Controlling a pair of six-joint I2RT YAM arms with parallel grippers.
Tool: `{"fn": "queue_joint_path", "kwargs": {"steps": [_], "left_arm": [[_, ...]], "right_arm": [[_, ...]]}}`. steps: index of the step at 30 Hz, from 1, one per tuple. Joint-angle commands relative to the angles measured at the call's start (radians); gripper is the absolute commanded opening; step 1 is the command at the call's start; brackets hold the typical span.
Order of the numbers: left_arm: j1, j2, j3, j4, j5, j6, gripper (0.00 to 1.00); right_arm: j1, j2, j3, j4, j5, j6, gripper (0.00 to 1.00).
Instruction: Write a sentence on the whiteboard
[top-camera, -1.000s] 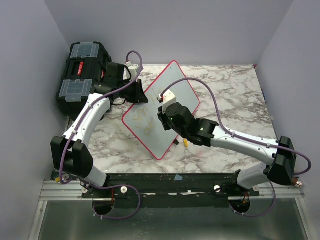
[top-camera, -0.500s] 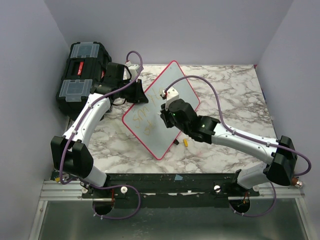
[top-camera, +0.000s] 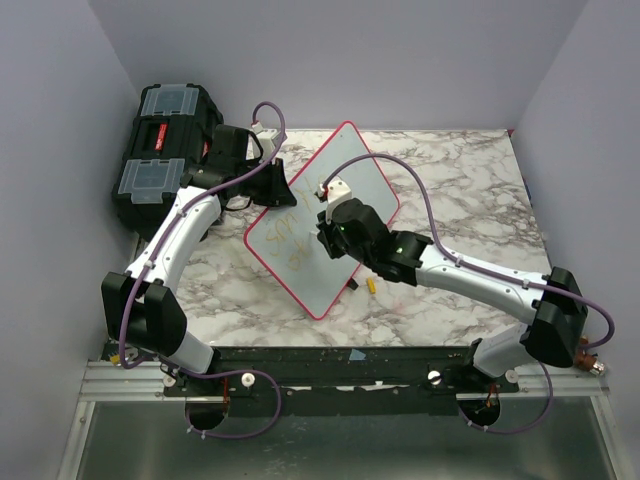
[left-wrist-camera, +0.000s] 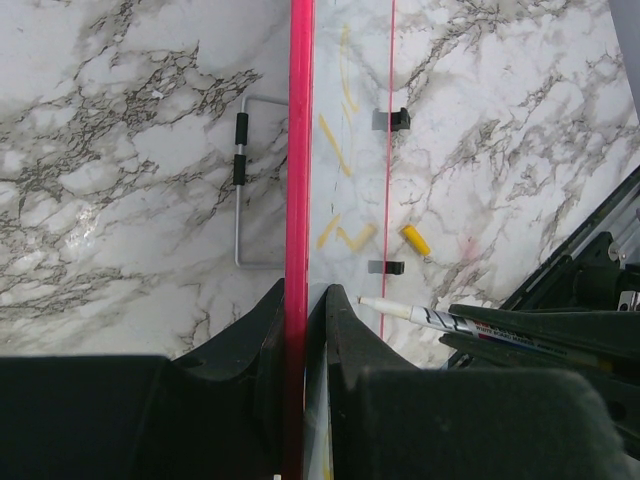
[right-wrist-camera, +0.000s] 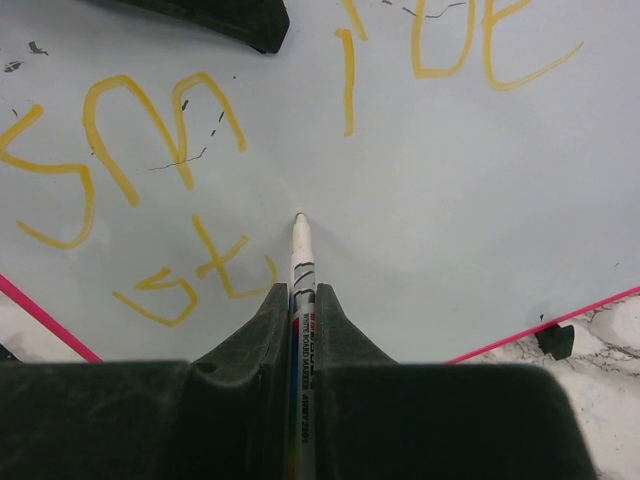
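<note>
Left jaws clamp the whiteboard (top-camera: 310, 285) rim, right jaws pinch a marker (right-wrist-camera: 300, 262), sentence (right-wrist-camera: 347, 85) partly cropped.

A robotics lab test cell: plain grey panels (top-camera: 330, 60) enclose a marble-print table (top-camera: 470, 190) edged by an aluminium rail (top-camera: 130, 385).

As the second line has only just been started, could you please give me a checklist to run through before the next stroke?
1. The left gripper clamps the whiteboard by its pink frame: ok.
2. The right gripper is shut on the marker, held straight: ok.
3. Marker tip touching the board: cannot tell; it looks to be at the surface.
4. Blank board to the right of the sentence: ok.
5. The yellow cap is off, lying on the table beside the board: ok.
</note>
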Motion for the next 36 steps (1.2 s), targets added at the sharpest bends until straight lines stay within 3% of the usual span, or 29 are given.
{"fn": "queue_joint_path", "kwargs": {"steps": [1, 17, 36], "left_arm": [[-0.010, 0.014, -0.002, -0.020, -0.089, 0.091, 0.00], [-0.010, 0.031, 0.009, -0.020, -0.084, 0.088, 0.00], [-0.010, 0.047, 0.021, -0.017, -0.082, 0.088, 0.00]], "right_arm": [[-0.006, 0.022, 0.012, 0.002, -0.032, 0.005, 0.01], [-0.006, 0.044, 0.017, -0.024, -0.158, -0.022, 0.01], [-0.007, 0.057, 0.012, -0.074, -0.186, -0.016, 0.01]]}}
